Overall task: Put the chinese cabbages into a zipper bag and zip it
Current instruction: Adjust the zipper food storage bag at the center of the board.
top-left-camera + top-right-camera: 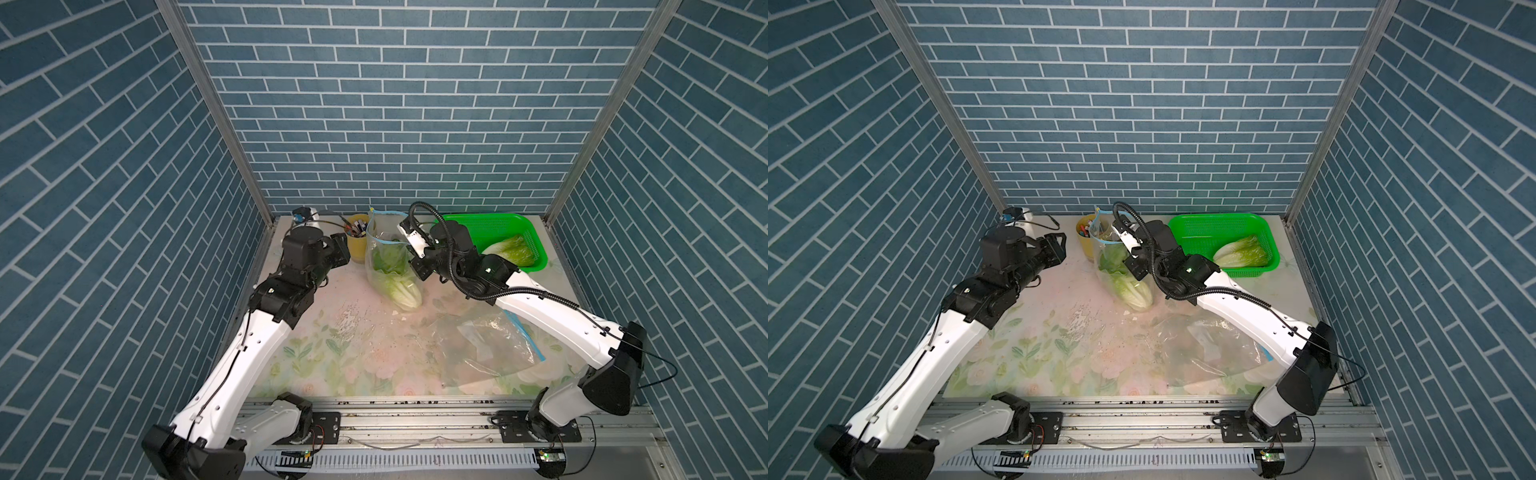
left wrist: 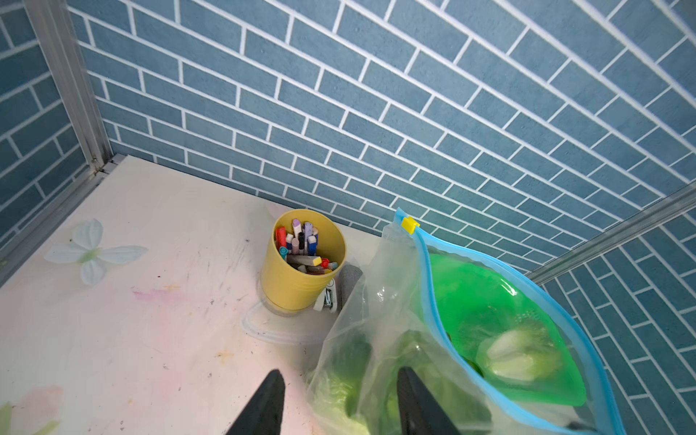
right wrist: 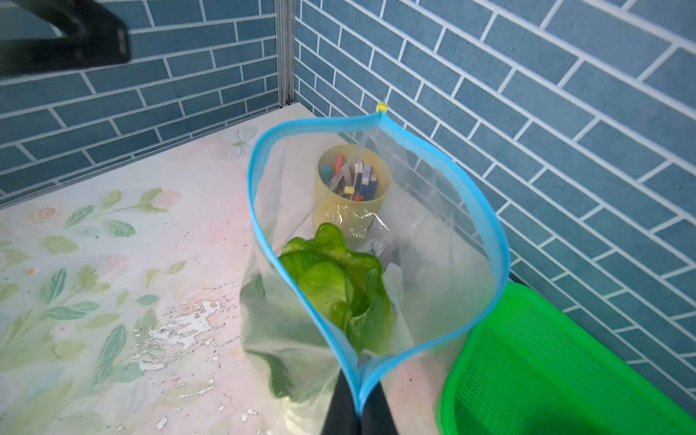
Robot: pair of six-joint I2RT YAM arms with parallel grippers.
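Chinese cabbages (image 3: 331, 286) are noted inside the zipper bag (image 3: 260, 211), leaf tops toward the mouth and a white stalk end at the bottom. The number of heads inside cannot be told.

Right gripper (image 3: 357, 391): jaws clenched on the blue zip band at one end of the mouth, holding the bag upright and gaping.

Left gripper (image 2: 341, 371): jaws parted, nothing between them. In both top views it stands just left of the bag, apart from it.

Yellow slider (image 3: 382, 107) sits at the far end of the band, and the zip is undone.

A loose cabbage (image 1: 511, 249) lies on its side in the green basket (image 1: 490, 218), right of centre in a top view (a yellow pen cup (image 2: 286, 286) stands just beside the bag, toward the back wall).

Assessment: the heads look light, with soft leaves that crush easily and a firmer stalk end. The grip should go across the lower body near the white base. The bag film looks limp and slick, so only the zip band offers firm purchase.
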